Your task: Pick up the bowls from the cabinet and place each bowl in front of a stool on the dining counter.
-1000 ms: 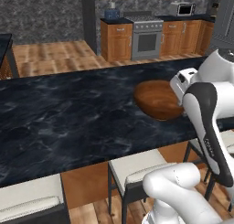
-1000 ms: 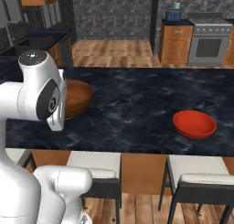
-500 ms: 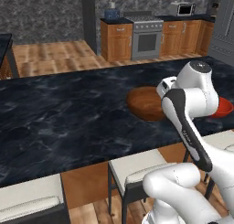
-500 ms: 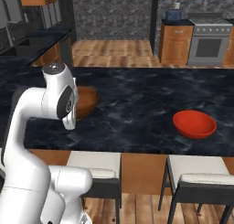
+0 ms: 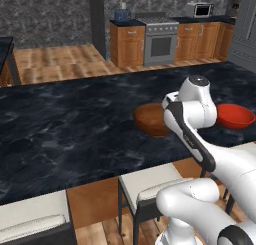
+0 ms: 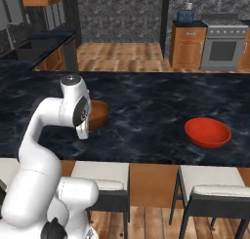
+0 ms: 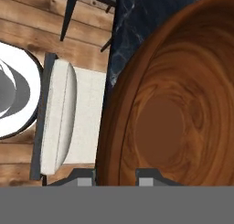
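Note:
My gripper is shut on the near rim of the brown wooden bowl, whose grained inside spreads across the hand view. From the base cameras the wooden bowl sits low over the black marble dining counter, close to its near edge, with the white arm covering the hand. I cannot tell whether it touches the slab. The glossy red bowl rests on the counter further right, in front of a stool.
A white-cushioned stool stands under the counter edge just below the wooden bowl, with another stool at far left. Beyond the counter are a wooden floor, orange-brown lower cabinets and a steel oven.
The arm has reached down and brought the wooden bowl lower and closer to the counter's near edge. The red bowl has stayed put.

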Controlling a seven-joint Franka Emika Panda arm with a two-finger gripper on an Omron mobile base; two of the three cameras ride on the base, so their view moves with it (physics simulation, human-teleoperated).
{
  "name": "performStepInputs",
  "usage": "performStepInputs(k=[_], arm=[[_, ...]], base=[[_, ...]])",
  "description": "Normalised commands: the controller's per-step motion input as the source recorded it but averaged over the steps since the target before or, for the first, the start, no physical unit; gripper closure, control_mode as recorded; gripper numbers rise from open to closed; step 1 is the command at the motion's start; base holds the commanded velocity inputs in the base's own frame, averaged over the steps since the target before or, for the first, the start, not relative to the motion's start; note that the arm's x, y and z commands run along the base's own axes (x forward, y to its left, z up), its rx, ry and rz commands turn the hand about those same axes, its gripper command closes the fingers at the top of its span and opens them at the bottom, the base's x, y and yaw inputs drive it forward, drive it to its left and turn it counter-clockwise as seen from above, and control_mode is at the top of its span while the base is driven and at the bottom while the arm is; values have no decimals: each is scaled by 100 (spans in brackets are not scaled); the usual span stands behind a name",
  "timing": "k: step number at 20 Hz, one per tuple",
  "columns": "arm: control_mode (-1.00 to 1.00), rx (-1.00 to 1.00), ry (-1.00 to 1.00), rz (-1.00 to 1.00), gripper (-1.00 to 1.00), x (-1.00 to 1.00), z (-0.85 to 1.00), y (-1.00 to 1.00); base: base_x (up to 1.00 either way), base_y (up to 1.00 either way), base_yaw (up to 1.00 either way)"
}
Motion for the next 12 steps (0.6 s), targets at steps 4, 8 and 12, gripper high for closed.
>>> performStepInputs(k=[4,8,12], arm=[[-100,0,0,0,100,42,-54,0],[-100,0,0,0,100,42,-55,0],[-100,0,0,0,100,42,-47,0]], base=[[0,0,0],[0,0,0],[0,0,0]])
